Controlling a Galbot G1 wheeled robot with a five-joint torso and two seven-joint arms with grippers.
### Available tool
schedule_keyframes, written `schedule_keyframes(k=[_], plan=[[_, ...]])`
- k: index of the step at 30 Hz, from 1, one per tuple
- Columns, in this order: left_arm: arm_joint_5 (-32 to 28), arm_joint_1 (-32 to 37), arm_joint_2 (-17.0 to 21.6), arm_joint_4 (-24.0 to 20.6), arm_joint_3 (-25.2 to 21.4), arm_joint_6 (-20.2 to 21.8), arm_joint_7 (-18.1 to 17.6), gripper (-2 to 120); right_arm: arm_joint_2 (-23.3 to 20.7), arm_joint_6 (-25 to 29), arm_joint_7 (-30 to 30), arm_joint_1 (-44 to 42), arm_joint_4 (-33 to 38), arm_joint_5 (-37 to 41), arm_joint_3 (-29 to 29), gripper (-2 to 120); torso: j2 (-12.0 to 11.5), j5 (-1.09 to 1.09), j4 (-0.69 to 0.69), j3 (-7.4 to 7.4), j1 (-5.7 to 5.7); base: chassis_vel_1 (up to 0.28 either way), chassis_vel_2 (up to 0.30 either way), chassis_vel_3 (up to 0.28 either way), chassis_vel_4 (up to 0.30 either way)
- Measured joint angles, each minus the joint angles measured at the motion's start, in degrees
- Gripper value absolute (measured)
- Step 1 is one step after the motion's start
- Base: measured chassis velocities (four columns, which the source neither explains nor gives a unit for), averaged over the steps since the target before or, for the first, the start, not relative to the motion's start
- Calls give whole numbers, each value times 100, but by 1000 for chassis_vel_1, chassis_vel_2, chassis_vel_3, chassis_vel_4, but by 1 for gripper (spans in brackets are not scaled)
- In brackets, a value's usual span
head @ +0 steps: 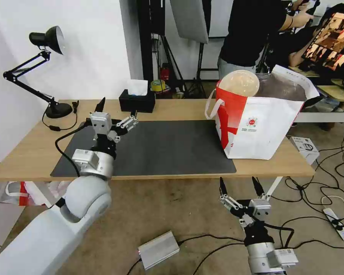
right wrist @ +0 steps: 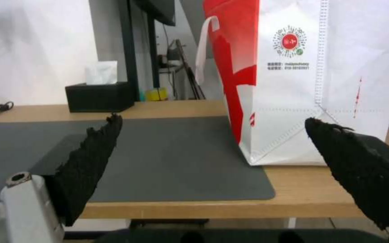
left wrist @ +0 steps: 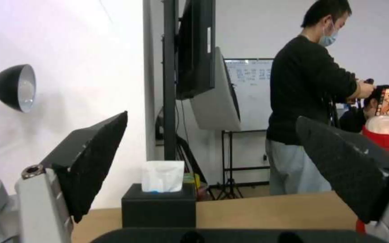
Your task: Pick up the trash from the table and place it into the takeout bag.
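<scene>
The takeout bag point(head: 256, 130), white and red with loop handles, stands on the right end of the table point(head: 34, 152), at the dark mat's point(head: 168, 149) right edge. A beige pulp bowl point(head: 239, 82), a piece of trash, sticks out of the bag's open top. My left gripper point(head: 116, 109) hovers open and empty over the mat's left part. In its wrist view the left gripper point(left wrist: 211, 117) faces the tissue box. My right gripper point(head: 239, 187) hangs open and empty in front of the table's front edge. In its wrist view the right gripper point(right wrist: 212, 119) faces the bag point(right wrist: 320, 84).
A black tissue box point(head: 137, 101) and a black desk lamp point(head: 46, 40) stand at the table's back left. On the floor lie a silver box point(head: 158, 250), cables and a power strip point(head: 338, 225). A thin red-and-white plastic bag point(head: 19, 191) lies under the table's left end.
</scene>
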Motion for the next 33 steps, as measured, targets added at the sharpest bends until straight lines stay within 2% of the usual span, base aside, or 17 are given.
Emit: schedule_keyframes(k=[8,13,17,21,27,33], plan=[[349,467,-184,-219,-166,-62,20,100,0,0,0,0,0,0,0,100,0,0,0,0,0,0,0,0,0],[621,953,-335,-424,-435,-138,135,100,0,0,0,0,0,0,0,100,0,0,0,0,0,0,0,0,0],[972,1773,-665,-750,-842,-255,322,100,0,0,-1,0,0,0,0,100,0,0,1,0,0,0,0,0,0],[1184,2244,-923,-958,-1146,-358,380,100,0,0,0,0,0,0,0,100,0,1,1,0,0,0,0,0,0],[1261,2430,-1070,-1004,-1294,-412,430,100,0,0,0,0,0,0,0,100,0,0,0,0,0,0,0,0,0],[1527,2908,-1416,-1190,-1605,-455,704,100,0,0,0,0,0,0,0,100,0,1,0,0,0,0,0,0,0]])
